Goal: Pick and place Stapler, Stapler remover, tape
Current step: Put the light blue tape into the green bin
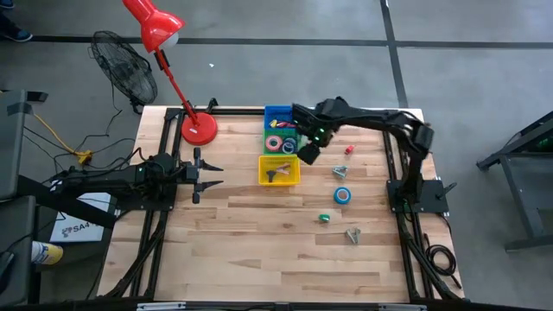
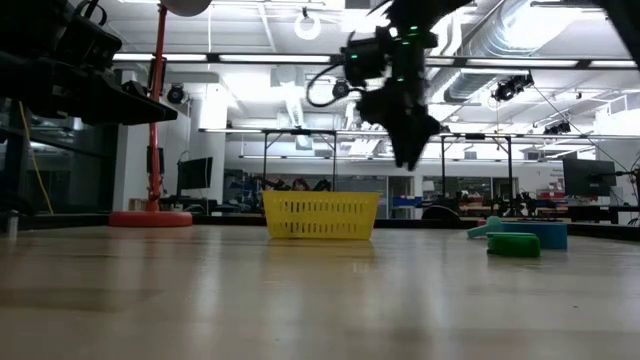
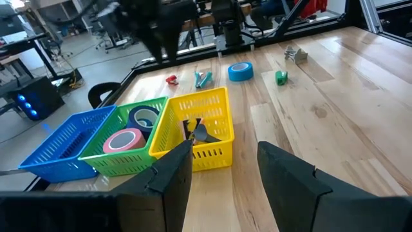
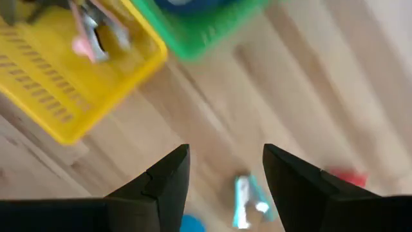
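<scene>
Fingers (image 4: 286, 183) of right gripper (image 4: 225, 169) apart above table; blue tape (image 1: 343, 195) lying flat.

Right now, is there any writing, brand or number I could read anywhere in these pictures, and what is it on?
"SA4", as best it reads, on a white card lying beside the table's left edge; any smaller print on it is too small to read.
Yellow basket, blue tape roll, red lamp: no writing shows.
Room behind the table in the low view: nothing there can be read.
</scene>
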